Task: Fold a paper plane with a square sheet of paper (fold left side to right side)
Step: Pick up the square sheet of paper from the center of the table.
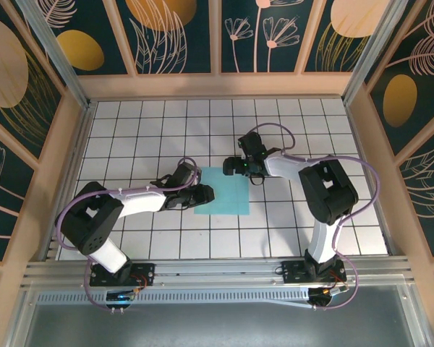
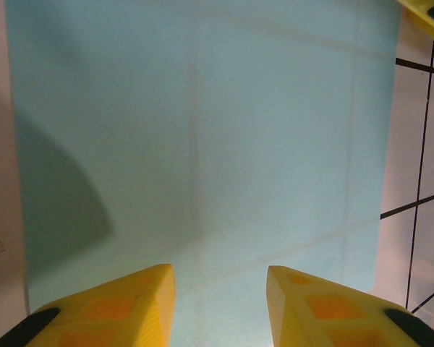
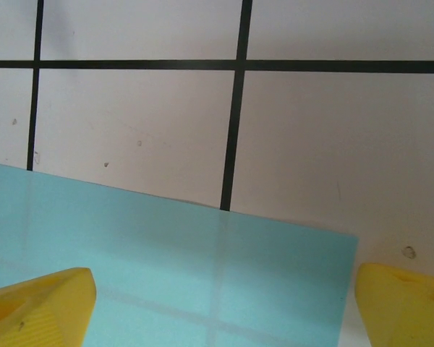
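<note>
At the tabletop's (image 1: 130,242) near edge: two arm bases, bolted side by side.

Next out: left gripper (image 1: 205,194), at the left edge of the sheet (image 1: 228,194). The top view hides its jaws. The left wrist view supplies them: yellow fingers (image 2: 108,307) partly spread with a gap between, nothing pinched, poised over the paper. Whether the tips touch it I cannot tell.

Mid-tabletop: sheet, turquoise, square, lying flat and unfolded. The wrist views show the grid lines ghosting through it.

Beyond: right gripper (image 1: 233,166), at the sheet's far edge. In the right wrist view its fingers (image 3: 36,303) are spread wide, one on each side of a sheet corner (image 3: 351,238), holding nothing. The left wrist view catches one of its yellow tips (image 2: 427,14) at a corner.

Farthest: white grid tiles, then patterned wall panels (image 1: 173,36).
</note>
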You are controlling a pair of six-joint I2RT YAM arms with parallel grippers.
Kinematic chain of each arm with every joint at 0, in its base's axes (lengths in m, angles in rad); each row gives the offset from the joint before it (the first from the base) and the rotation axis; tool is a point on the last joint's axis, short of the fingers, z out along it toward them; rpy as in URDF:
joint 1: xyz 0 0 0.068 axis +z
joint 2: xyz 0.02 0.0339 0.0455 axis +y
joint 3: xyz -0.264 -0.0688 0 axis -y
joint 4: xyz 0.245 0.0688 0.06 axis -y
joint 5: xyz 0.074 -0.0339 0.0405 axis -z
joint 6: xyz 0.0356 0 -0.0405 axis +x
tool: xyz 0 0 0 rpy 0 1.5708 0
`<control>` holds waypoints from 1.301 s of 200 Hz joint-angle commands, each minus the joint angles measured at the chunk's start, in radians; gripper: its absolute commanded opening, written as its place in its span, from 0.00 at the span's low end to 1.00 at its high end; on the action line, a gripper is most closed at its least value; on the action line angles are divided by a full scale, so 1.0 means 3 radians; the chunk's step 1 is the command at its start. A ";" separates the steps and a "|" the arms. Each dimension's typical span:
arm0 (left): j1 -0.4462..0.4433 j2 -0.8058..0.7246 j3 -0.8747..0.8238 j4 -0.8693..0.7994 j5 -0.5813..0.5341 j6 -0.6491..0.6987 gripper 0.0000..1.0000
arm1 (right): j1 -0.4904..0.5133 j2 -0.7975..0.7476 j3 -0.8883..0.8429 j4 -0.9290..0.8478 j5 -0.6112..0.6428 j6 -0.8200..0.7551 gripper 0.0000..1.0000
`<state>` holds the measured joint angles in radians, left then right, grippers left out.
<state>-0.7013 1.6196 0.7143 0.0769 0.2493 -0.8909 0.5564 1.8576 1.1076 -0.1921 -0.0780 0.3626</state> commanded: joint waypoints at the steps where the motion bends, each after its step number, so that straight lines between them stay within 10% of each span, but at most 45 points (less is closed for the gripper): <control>1: 0.0001 0.0051 -0.0004 -0.0059 -0.0043 0.0019 0.36 | 0.0083 0.0097 0.0112 -0.0127 0.0117 -0.0071 0.92; 180: 0.0003 0.0250 -0.0028 0.0096 -0.0025 -0.0015 0.30 | 0.0394 -0.0061 -0.0016 -0.0349 0.0149 -0.0053 0.89; 260: 0.0001 0.0259 -0.0019 0.0162 -0.0010 -0.0032 0.30 | 0.0438 -0.0109 -0.0044 -0.0449 0.0052 -0.0084 0.67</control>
<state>-0.7013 1.6741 0.7132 0.1303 0.2527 -0.8917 0.6769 1.8553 1.1137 -0.2810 -0.0437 0.3420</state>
